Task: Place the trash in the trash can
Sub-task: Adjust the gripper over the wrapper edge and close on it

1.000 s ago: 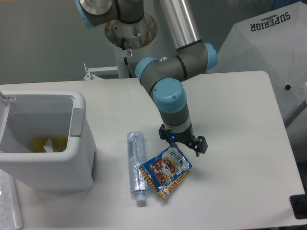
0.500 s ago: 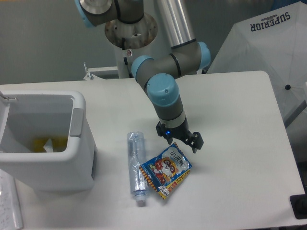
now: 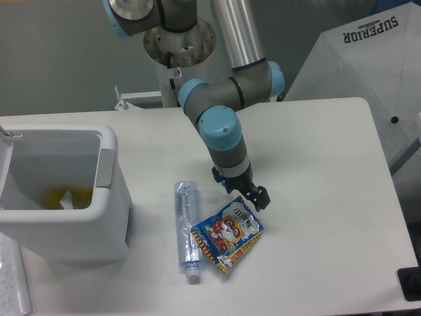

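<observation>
Crushed bottle (image 3: 186, 228) and snack bag (image 3: 227, 233) lie touching side by side on the white surface (image 3: 316, 197). Gripper (image 3: 245, 195) sits at the bag's far edge, holding nothing; jaws' spread can't be told. Trash can (image 3: 62, 194) stands left.

- Snack bag (image 3: 227, 233): blue ground, yellow edging, cartoon face in red, white and brown.
- Bottle (image 3: 186, 228): clear, colourless, white cap.
- Trash can (image 3: 112, 217): white, grey panel on the inner wall at 3 o'clock; yellow item inside.
- Table (image 3: 322, 171): white.
- Arm (image 3: 223, 135): grey segments, light-blue joint caps.
- Gripper (image 3: 245, 195): black, small blue light.
</observation>
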Available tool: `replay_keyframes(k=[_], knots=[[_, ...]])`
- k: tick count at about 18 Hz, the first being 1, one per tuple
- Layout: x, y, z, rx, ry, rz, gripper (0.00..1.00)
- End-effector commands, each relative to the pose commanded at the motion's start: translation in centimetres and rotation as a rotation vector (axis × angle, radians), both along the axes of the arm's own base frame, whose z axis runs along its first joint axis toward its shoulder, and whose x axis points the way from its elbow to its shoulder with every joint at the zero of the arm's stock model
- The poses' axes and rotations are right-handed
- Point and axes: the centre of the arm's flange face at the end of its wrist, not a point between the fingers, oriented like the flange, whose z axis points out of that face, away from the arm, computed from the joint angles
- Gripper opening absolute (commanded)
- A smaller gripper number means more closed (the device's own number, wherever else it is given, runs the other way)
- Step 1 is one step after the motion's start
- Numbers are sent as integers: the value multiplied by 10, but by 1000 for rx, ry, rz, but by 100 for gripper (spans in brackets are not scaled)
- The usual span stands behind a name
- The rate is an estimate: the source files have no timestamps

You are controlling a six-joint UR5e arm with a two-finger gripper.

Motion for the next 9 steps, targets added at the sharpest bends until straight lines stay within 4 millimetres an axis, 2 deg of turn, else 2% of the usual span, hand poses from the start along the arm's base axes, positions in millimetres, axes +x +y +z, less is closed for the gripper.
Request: replay_keyframes(k=[5, 9], knots=[[5, 5, -10, -8, -10, -8, 100], [1, 10, -10, -1, -5, -2, 100]])
